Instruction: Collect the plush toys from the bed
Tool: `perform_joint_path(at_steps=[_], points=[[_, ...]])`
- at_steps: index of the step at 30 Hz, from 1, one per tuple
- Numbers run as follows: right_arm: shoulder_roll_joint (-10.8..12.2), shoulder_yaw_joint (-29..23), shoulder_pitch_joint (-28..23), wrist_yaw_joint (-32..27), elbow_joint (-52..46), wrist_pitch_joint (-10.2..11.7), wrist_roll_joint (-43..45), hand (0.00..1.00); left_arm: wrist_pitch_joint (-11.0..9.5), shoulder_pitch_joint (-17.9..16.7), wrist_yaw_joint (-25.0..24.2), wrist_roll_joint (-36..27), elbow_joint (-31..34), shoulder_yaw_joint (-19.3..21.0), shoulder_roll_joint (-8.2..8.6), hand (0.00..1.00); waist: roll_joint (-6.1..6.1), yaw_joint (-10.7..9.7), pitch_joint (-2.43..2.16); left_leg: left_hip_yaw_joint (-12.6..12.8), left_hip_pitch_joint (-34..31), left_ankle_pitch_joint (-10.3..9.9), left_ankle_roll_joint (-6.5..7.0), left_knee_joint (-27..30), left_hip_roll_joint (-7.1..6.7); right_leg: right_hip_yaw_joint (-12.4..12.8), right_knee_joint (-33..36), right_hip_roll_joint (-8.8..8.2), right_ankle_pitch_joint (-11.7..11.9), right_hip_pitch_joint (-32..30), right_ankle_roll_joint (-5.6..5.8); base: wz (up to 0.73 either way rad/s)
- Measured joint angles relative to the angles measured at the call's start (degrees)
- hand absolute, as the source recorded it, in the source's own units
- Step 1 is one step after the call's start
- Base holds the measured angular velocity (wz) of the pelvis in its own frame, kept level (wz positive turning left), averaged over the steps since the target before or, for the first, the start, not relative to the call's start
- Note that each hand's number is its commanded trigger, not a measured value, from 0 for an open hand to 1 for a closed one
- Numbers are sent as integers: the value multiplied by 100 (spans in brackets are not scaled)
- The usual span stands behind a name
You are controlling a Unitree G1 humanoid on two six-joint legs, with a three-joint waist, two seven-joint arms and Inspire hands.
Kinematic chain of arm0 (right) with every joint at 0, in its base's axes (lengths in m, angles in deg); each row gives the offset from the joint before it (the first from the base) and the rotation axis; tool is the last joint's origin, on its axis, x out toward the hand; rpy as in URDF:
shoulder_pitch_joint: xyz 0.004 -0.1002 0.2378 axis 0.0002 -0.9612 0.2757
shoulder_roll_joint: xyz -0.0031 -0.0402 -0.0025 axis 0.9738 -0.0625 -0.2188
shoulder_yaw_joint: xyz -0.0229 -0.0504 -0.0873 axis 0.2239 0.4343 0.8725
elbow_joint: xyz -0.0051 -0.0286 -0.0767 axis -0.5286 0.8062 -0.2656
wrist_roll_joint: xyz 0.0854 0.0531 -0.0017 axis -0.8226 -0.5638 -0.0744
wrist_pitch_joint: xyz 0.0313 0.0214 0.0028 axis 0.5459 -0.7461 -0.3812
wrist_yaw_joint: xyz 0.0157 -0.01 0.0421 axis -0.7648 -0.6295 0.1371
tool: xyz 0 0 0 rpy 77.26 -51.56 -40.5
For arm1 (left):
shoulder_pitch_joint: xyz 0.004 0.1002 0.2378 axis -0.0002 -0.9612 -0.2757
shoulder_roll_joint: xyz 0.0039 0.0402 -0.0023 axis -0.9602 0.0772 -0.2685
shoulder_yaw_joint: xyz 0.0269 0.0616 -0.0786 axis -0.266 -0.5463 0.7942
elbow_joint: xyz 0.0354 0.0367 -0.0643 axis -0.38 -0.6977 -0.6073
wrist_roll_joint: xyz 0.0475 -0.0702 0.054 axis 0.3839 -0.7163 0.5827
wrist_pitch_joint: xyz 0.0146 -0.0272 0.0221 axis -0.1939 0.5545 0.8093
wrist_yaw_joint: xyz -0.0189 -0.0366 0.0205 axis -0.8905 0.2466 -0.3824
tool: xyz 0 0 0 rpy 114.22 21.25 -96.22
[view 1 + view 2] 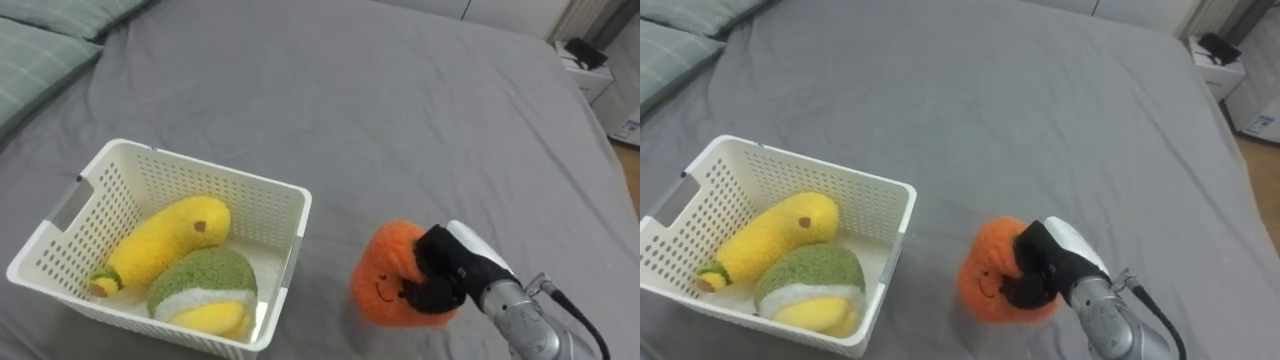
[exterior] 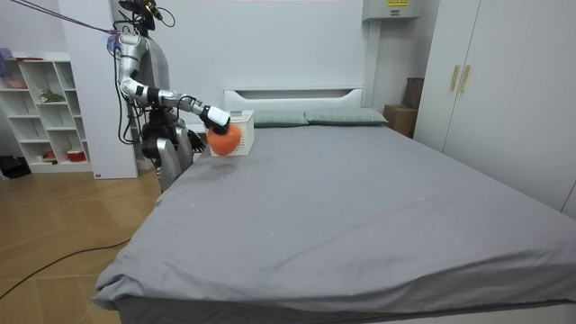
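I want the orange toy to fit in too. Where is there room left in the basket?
In the basket, the far right corner is free, between the yellow toy, the green toy and the walls. Its near side is crowded. The right hand grips the orange toy over bare grey bed.

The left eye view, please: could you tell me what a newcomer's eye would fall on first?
First, the bright orange plush toy with a smiling face, gripped in the robot's right hand, to the right of the basket. Next, that white perforated basket, lower left on the grey bed, holding a yellow plush banana and a green-and-yellow plush toy.
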Motion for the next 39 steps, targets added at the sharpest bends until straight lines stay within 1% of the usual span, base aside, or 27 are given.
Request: perform_joint_path(at_steps=[3,4,5,6,8,10,18,21,24,27,29,30,33,36,39], points=[[2,-43,188,0,-11,0,6,100,-1,-1,0,4,1,1,9,0,30,-8,23,0,-3,0,0,-5,0,3,0,0,0,-2,0,0],[7,-98,217,0,-75,-1,-1,100,-6,-3,2,7,12,1,12,0,34,-3,25,0,-2,0,0,-15,0,2,0,1,0,-2,1,0],[7,-127,227,0,-130,-2,-2,100,-14,-2,3,11,12,5,12,0,23,6,17,0,1,0,0,-24,0,3,0,1,0,-3,1,0],[5,-175,259,0,-251,-2,-1,100,-25,-12,24,21,11,14,13,0,42,15,29,9,17,1,0,-28,0,13,2,3,-1,-1,1,-5],[3,-209,301,-23,-410,-2,-9,100,-27,-36,112,71,7,33,14,0,45,19,27,26,38,1,-1,-53,2,39,3,10,-1,1,2,-5],[-1,-212,323,-44,-545,-1,-63,100,-30,-56,205,119,-19,36,12,0,39,25,14,34,60,4,-2,-78,4,50,2,16,-2,5,2,0],[-9,-213,403,-123,-720,-3,-265,100,-29,-72,208,119,-18,60,11,0,27,32,6,33,81,2,0,-91,3,54,3,15,-3,15,4,0],[-8,-214,469,-123,-991,-6,-264,100,-29,-73,207,124,1,68,15,0,29,38,3,33,47,2,0,-79,3,69,5,15,-3,-7,5,0],[-8,-219,560,-169,-1312,-4,-294,100,-38,-73,207,251,10,81,15,0,33,97,-3,35,53,3,-1,-77,5,51,4,18,-3,-3,4,0],[7,-221,746,-191,-1413,2,-517,100,-48,-71,207,254,11,89,16,0,15,140,-18,32,55,3,-1,-75,4,28,4,14,-3,-1,4,0],[27,-221,909,-191,-1413,1,-519,100,-49,-64,206,255,54,90,23,0,8,175,-22,34,55,3,-1,-75,2,27,4,11,-3,-8,4,0],[39,-220,1022,-191,-1421,1,-506,100,-51,-54,203,266,67,90,25,0,-5,187,-31,34,54,3,-1,-76,1,26,4,11,-3,-9,5,0],[78,-132,1266,-182,-1569,2,-452,100,-53,-37,200,384,69,82,25,0,-12,297,-35,30,51,3,-1,-78,3,20,-3,14,-3,-8,4,0],[150,-10,1498,-171,-1600,10,-463,100,-56,5,200,447,69,32,25,0,-10,332,-34,-3,45,4,0,-75,0,-20,-8,11,-3,15,4,6],[158,271,1600,-151,-1601,12,-478,100,-56,23,186,456,90,-74,26,0,4,360,-24,-56,47,4,1,-72,-5,-83,-9,0,-3,40,4,11]])
